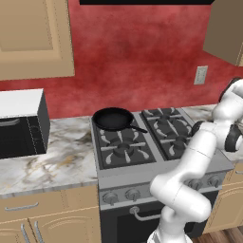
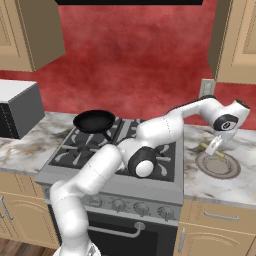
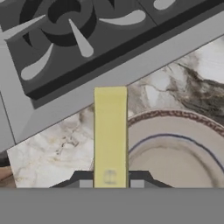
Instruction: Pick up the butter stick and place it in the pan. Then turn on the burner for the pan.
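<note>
Butter stick is in the gripper's grip, hanging over the plate on the right counter.

Up close in the hand view, the gripper (image 3: 111,183) has its two finger tips clamped on either side of the butter stick (image 3: 110,131), which pokes straight out from between them, over the near rim of a round plate (image 3: 183,116) with a brown patterned edge. From the right base view the gripper (image 2: 214,146) sits just above that plate (image 2: 218,165) on the marble counter (image 2: 235,185), right of the stove (image 2: 125,150). Farther back, the pan (image 2: 94,120) sits on the rear left burner, well apart from the butter, nothing in it. Microwave (image 1: 21,123) is way off left.
</note>
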Controlling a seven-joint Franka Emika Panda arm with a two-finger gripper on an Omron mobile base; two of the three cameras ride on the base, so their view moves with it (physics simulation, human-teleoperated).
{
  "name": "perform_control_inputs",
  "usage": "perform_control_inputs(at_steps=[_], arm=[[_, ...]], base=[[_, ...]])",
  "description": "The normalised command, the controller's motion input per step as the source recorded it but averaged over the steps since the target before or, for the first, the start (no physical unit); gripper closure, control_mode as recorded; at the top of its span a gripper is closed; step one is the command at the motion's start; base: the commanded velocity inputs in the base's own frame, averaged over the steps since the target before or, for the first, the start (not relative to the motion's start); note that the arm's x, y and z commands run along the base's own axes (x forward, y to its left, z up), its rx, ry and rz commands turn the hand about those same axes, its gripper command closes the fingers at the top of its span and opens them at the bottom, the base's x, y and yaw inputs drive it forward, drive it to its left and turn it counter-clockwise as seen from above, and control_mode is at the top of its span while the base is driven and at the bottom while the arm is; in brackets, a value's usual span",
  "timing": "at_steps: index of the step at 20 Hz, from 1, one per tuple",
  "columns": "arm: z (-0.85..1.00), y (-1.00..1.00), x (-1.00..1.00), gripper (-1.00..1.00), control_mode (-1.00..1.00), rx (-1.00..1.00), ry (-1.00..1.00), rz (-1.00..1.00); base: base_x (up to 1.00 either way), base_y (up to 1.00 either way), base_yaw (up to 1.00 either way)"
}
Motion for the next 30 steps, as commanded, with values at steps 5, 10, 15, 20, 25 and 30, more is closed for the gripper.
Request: perform_control_inputs(at_steps=[5,10,15,20,25,30], arm=[[-0.11,0.25,-0.5,1.0,-1.0,-0.23,-0.22,0.0],[-0.07,0.37,-0.52,1.0,-1.0,-0.25,-0.27,0.0],[-0.15,0.37,-0.33,1.0,-1.0,-0.26,-0.24,0.0],[0.06,0.53,-0.15,1.0,-1.0,-0.2,-0.16,-0.02],[0.55,0.52,0.0,1.0,-1.0,-0.1,-0.01,-0.08],[0.8,0.35,0.02,1.0,-1.0,-0.03,0.1,0.0]], base=[[0.0,0.0,0.0],[0.0,0.0,0.0],[0.0,0.0,0.0],[0.0,0.0,0.0],[0.0,0.0,0.0],[0.0,0.0,0.0]])
